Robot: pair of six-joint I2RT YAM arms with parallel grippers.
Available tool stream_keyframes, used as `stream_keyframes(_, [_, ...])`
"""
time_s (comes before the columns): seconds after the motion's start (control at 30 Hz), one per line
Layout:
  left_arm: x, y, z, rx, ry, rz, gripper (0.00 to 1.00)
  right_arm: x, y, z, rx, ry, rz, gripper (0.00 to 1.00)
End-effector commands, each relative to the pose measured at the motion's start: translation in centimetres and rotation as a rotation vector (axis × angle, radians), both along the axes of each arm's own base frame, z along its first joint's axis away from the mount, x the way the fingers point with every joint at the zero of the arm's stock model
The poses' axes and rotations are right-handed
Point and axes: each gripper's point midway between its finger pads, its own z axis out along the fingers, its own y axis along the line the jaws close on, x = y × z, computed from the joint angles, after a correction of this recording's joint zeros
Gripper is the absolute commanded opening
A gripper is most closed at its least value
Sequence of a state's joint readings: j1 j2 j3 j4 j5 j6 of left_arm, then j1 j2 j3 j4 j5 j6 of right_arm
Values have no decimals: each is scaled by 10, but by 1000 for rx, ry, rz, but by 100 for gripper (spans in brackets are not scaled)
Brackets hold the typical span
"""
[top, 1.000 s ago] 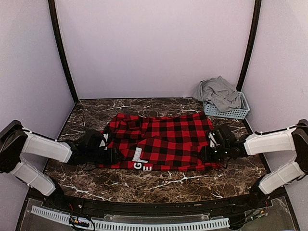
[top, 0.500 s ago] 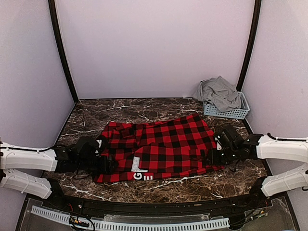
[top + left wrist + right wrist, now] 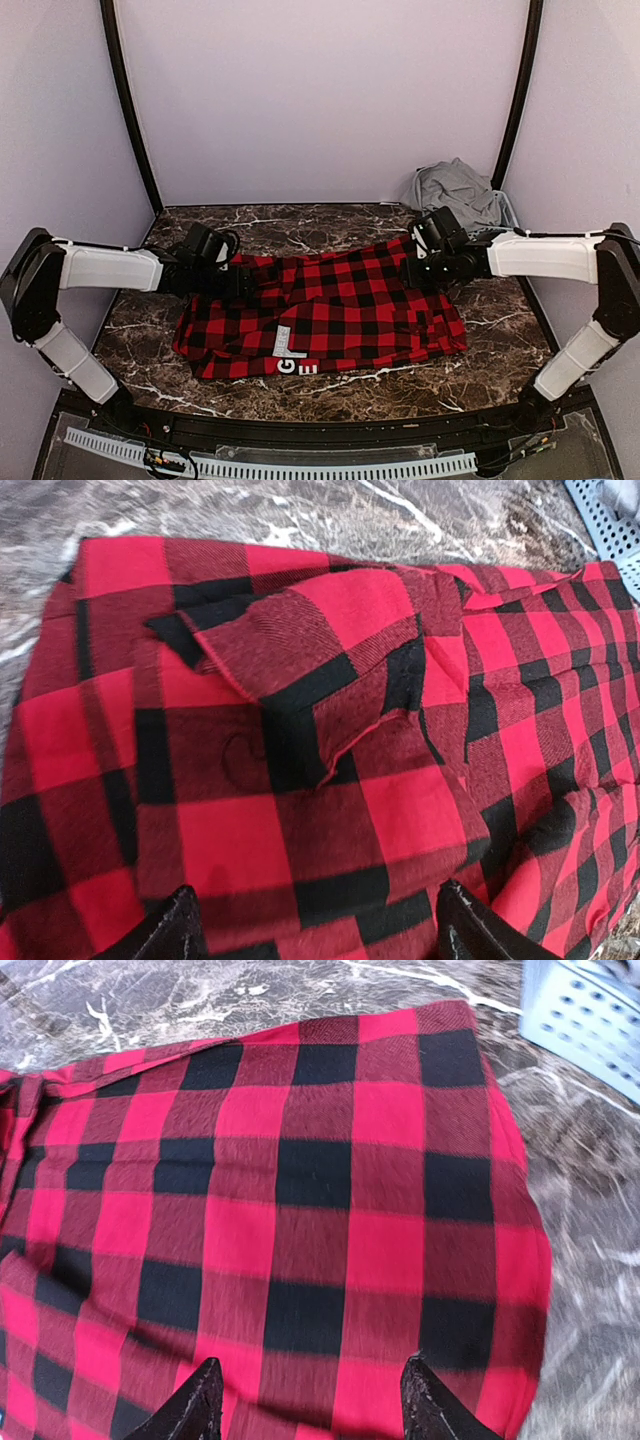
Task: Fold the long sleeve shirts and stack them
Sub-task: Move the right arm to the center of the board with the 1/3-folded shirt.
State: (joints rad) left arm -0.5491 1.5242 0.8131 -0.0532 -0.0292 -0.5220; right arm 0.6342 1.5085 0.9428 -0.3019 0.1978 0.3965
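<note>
A red-and-black check long sleeve shirt (image 3: pixel 330 315) lies folded flat on the marble table, white letters near its front edge. My left gripper (image 3: pixel 238 281) hovers over its far left part, open, with nothing between the fingers (image 3: pixel 175 932). In the left wrist view a rumpled flap of the shirt (image 3: pixel 300 670) lies on top. My right gripper (image 3: pixel 424 266) is over the far right corner of the shirt (image 3: pixel 330 1210), also open and empty. A light grey long sleeve shirt (image 3: pixel 455 192) is heaped in the basket behind the right arm.
The pale blue slatted basket (image 3: pixel 506 212) stands at the back right corner, partly hidden by my right arm; its wall shows at the top right of both wrist views (image 3: pixel 612 520) (image 3: pixel 590 1010). Dark marble table (image 3: pixel 300 225) surrounds the shirt. Lilac walls close in three sides.
Both arms swung from the shirt's front corners to its far side. The shirt now lies further toward the front. Both grippers opened wider and hold nothing.
</note>
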Motion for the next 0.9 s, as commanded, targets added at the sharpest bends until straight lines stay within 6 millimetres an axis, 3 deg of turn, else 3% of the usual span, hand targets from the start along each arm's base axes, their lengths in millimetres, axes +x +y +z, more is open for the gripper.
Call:
stream_keyframes(0.0, [21,-22,-1,-62,12,-96,80,34,16,-8,1,-36,66,57])
stream_keyframes(0.17, [35,-27,-13,-87,46,-106,80,43,8,-53,0,58,76,57])
stream_keyframes(0.33, [49,-28,-14,-129,30,-108,79,27,-3,-81,-11,125,59,56])
stream_keyframes(0.67, [58,-32,-21,-180,21,-139,73,-36,-39,-103,22,226,-52,54])
stream_keyframes(0.77, [60,-38,-24,-213,19,-166,68,-43,-42,-100,35,217,-56,54])
stream_keyframes(0.87, [60,-49,-22,-265,16,-204,63,-38,-43,-94,17,196,-53,55])
